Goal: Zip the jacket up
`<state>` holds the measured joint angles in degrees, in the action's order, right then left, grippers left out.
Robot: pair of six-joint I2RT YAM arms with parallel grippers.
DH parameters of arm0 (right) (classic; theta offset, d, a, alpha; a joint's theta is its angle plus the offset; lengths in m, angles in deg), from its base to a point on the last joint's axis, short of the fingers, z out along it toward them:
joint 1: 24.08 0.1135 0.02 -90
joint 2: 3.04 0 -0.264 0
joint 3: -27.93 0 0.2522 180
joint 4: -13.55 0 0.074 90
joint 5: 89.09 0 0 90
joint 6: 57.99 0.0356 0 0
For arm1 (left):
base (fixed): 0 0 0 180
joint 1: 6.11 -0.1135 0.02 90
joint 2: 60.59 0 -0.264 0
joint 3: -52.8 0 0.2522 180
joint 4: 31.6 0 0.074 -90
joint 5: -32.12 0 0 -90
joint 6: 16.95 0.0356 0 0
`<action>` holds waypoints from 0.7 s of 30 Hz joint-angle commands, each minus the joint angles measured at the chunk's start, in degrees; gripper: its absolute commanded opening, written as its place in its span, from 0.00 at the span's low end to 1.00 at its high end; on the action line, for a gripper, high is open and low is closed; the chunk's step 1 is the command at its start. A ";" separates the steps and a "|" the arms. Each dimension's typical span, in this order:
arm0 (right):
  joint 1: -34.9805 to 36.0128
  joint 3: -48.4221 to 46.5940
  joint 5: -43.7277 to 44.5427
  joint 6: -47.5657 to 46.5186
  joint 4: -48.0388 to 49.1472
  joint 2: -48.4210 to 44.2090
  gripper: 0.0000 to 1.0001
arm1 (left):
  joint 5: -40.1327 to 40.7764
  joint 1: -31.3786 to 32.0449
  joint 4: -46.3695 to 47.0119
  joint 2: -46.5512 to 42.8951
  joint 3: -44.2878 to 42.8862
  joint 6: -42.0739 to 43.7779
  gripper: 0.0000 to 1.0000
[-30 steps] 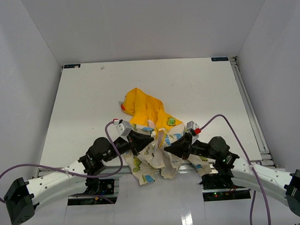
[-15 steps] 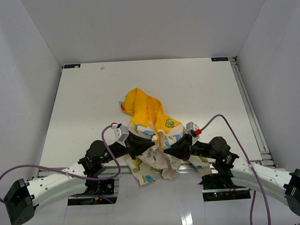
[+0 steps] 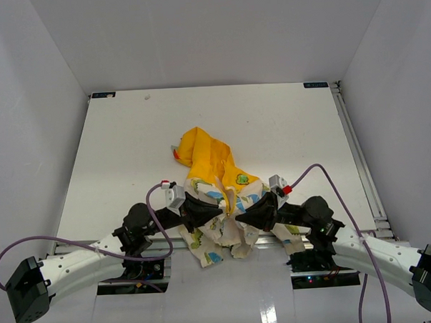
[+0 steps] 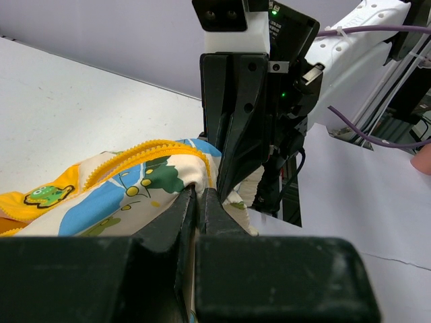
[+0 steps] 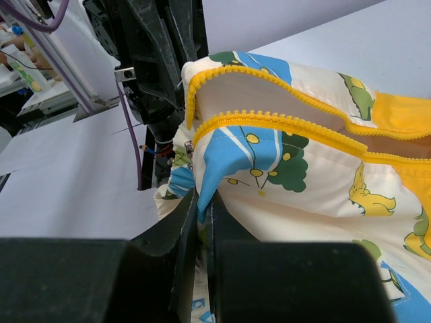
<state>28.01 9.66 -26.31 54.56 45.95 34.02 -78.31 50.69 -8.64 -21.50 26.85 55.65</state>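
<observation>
Presently, item one: jacket, child-sized, soft. Cream fabric printed with blue, green and orange cartoon figures (a green creature, trees and a yellow animal among those legible). Hood plain yellow-orange.

Condition: crumpled, front open, two rows of yellow-orange zipper teeth running side by side but not joined.

Location: near the middle of the white table, hood pointing away from the arms, lower part bunched at the near edge between the two arm bases.

Left gripper: fingers clenched on a fold of cream fabric just below one zipper row.

Right gripper: fingers clenched on a blue-and-cream fold at the lower end of the other row.

The two grippers face each other closely, the jacket's front edges between them.
</observation>
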 commanded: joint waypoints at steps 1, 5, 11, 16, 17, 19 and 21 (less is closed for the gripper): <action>0.02 -3.20 -1.53 1.02 4.91 -0.76 0.08 | -2.36 -0.17 2.78 -1.24 0.92 0.88 0.00; 0.02 -3.40 -1.79 1.52 5.25 -0.68 0.08 | -2.75 -0.11 3.00 -1.04 1.11 0.80 0.00; 0.11 -3.75 -1.88 1.80 5.78 -0.24 0.08 | -4.09 -0.11 4.41 -0.50 1.12 0.79 0.00; 0.11 -3.63 -1.43 2.11 6.15 -0.36 0.08 | -5.33 -0.11 4.56 0.39 1.06 0.95 0.00; 0.11 -3.59 -1.30 2.29 6.28 -0.40 0.08 | -5.46 -0.11 4.51 0.52 1.11 1.04 0.00; 0.11 -3.58 -1.25 2.43 6.41 -0.51 0.08 | -5.58 -0.11 4.03 0.54 1.21 1.25 0.00; 0.11 -3.58 -1.07 2.61 6.53 -0.70 0.08 | -5.65 -0.11 3.54 0.36 1.21 1.43 0.00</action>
<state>28.01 8.89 -27.17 56.09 47.08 34.08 -81.77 50.67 -6.18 -21.01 27.97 56.11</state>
